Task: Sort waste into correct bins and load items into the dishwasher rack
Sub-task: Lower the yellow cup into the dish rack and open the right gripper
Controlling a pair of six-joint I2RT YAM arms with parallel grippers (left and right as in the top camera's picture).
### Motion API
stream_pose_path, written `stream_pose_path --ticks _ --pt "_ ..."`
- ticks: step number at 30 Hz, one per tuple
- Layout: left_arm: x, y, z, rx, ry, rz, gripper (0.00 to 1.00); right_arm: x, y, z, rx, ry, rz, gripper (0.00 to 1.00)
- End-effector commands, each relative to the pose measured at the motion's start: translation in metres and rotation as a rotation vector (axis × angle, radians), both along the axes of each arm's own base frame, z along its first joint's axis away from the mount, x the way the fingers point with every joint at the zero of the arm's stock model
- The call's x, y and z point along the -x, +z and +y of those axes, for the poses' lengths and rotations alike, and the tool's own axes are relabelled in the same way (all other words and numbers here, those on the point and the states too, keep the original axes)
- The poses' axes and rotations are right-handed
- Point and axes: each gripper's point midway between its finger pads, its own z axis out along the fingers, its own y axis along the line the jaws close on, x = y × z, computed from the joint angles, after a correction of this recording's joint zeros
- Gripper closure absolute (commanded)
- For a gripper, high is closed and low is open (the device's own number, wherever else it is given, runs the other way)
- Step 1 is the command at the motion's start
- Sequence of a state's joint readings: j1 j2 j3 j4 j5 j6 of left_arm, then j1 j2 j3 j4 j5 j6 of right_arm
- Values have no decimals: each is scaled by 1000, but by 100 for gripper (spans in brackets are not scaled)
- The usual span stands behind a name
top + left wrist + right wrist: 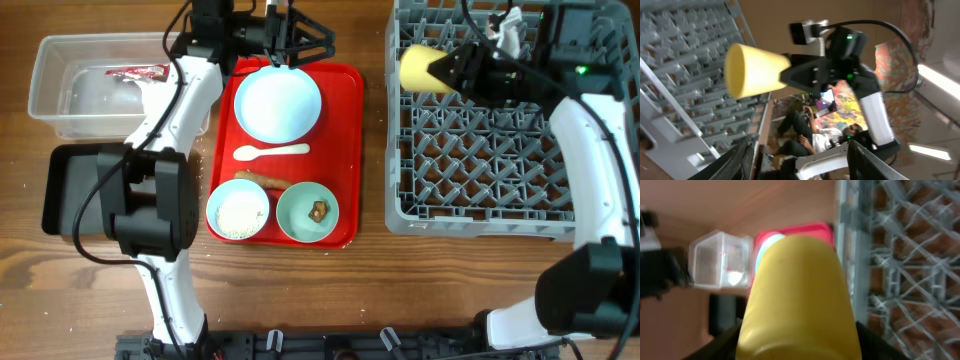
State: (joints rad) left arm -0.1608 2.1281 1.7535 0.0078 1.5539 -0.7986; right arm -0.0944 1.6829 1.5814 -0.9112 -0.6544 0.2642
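While left gripper (298,48) hangs released, right gripper (448,68) grasps yellow cup (415,68) over rack (480,160)

A flat red tray (343,130) is set on the wooden table (400,290). A seated person (796,126) is seen in the background.

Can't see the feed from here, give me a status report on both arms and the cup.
Left tool open, empty, near plate far edge. Right tool shut on yellow cup, held sideways over rack corner. No obstruction seen.
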Motion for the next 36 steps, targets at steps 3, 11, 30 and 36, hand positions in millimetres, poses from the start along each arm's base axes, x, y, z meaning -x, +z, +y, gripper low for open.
stream_pose_path --ticks 3,11,30,36 --pt "-29 8 19 -36 172 -136 35 21 43 -39 315 -103 -5 44" --pt "-110 -56 85 -380 699 -90 27 68 20 -45 479 -96 216 44" --pt "-38 -47 180 -1351 933 -370 8 61 -80 -43 546 -58 523 44" --pt "-21 -60 178 -1396 863 -321 2 80 -81 -37 563 -17 596 44"
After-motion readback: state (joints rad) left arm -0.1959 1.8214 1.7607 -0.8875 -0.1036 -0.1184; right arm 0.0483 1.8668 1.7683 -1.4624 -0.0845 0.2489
